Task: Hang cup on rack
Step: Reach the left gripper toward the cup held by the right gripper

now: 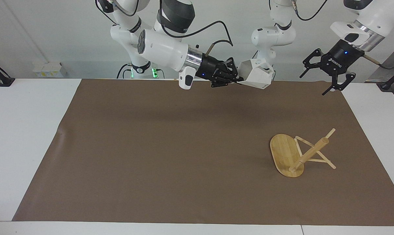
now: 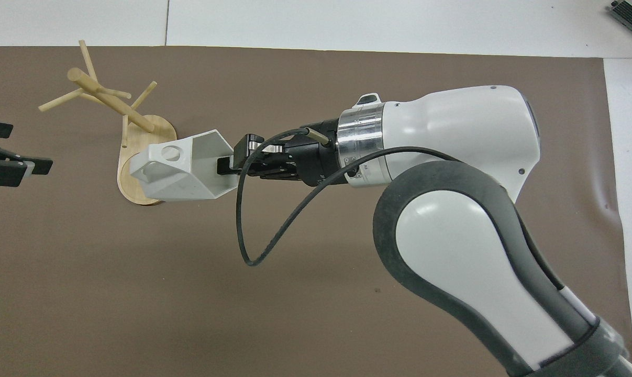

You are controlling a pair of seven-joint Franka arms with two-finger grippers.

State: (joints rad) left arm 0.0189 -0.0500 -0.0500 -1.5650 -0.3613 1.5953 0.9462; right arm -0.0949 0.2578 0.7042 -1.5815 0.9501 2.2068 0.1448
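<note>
My right gripper is shut on the rim wall of the white faceted cup. The cup hangs on its side high over the mat's edge by the robots. In the overhead view the cup covers part of the rack's base, its pierced handle turned up, with the right gripper at its mouth. The bamboo rack sits on the mat toward the left arm's end, well below the cup. Its post slants toward that end. My left gripper hangs open and empty over the mat's corner, apart from both.
A brown mat covers most of the white table. The right arm's forearm and its looping black cable stretch across the middle of the overhead view.
</note>
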